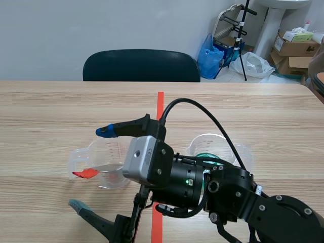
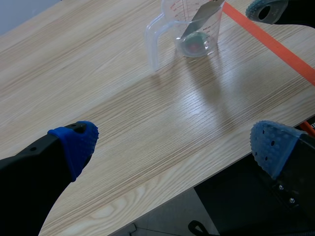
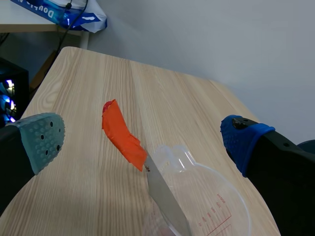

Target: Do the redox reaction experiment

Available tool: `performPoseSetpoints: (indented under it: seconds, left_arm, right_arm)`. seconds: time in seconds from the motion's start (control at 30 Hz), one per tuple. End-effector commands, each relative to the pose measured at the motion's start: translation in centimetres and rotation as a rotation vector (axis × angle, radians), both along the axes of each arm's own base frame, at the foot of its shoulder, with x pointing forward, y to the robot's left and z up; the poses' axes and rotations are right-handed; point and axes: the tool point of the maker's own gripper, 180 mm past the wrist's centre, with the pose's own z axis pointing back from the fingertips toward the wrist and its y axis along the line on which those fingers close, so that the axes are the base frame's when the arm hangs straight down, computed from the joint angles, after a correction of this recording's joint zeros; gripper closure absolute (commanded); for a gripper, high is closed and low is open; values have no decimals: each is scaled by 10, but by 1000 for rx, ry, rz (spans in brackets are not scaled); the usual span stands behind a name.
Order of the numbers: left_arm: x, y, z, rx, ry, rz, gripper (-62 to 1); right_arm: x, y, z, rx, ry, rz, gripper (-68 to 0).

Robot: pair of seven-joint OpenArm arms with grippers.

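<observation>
Scene view: the right gripper (image 1: 92, 168) has its fingers wide apart on either side of a clear plastic measuring jug (image 1: 109, 152) on the pale wooden worktop (image 1: 50, 111). A steel spatula with an orange-red handle (image 1: 88, 173) leans in the jug. A second clear jug (image 1: 223, 144) stands beyond the tape line.
Left wrist view: the left gripper (image 2: 173, 143) has its fingers spread with nothing between them, over the worktop's near edge, with the spatula jug ahead.
Right wrist view: the spatula handle juts over the jug's rim.

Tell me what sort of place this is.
Probably an office or lab workroom: a wooden table with a black chair behind it, cardboard boxes stacked in the corner, and a clear measuring cup on the table.
</observation>
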Motion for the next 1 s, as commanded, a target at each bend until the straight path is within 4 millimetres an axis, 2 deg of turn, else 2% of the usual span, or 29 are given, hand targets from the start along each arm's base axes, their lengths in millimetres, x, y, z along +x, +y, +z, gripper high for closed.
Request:
performPoseSetpoints:
  seconds: [0.0,0.07,0.43,0.73,0.97]
  left_arm:
    - [3,-2,4,-7,-17,-7,-623]
    - [3,-2,4,-7,-18,-7,-623]
    - [3,-1,4,-7,-17,-7,-623]
    - [2,-2,4,-10,-15,-8,-623]
    - [2,-2,4,-10,-15,-8,-623]
  right_arm:
    - [6,-2,11,26,-31,-7,-679]
    - [7,-2,11,25,-38,-15,-679]
    - [11,-1,3,-16,-27,-31,-477]
    - [10,-1,4,-15,-27,-31,-180]
    - [11,-1,7,-3,-35,-26,-68]
